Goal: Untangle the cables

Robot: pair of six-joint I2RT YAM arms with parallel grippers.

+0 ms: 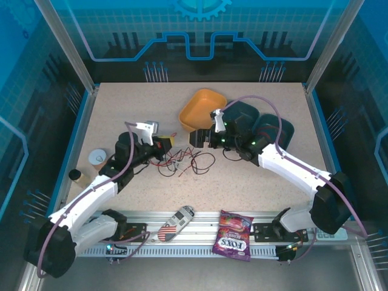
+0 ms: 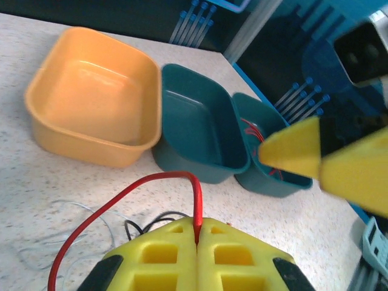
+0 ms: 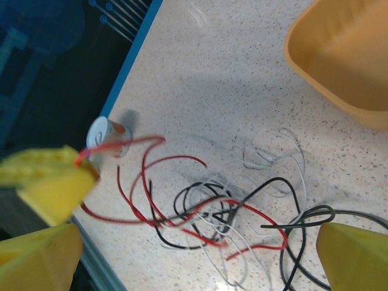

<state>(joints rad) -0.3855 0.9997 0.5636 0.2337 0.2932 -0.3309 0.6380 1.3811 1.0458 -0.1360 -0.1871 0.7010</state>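
Left wrist view: left jaws pinch the limp, light red cable [image 2: 195, 206]; right wrist view: right jaws gape over the black and white cables [image 3: 209, 209] tangled on the counter [image 3: 230, 91], probably best taken at a loose loop.

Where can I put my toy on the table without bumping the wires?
Two bare patches on the table: the far-left corner beside the orange bin, and the near middle between the cables and the candy bag. The centre is crowded: the cables lie tangled between the left gripper, shut on the red cable, and the open right gripper.
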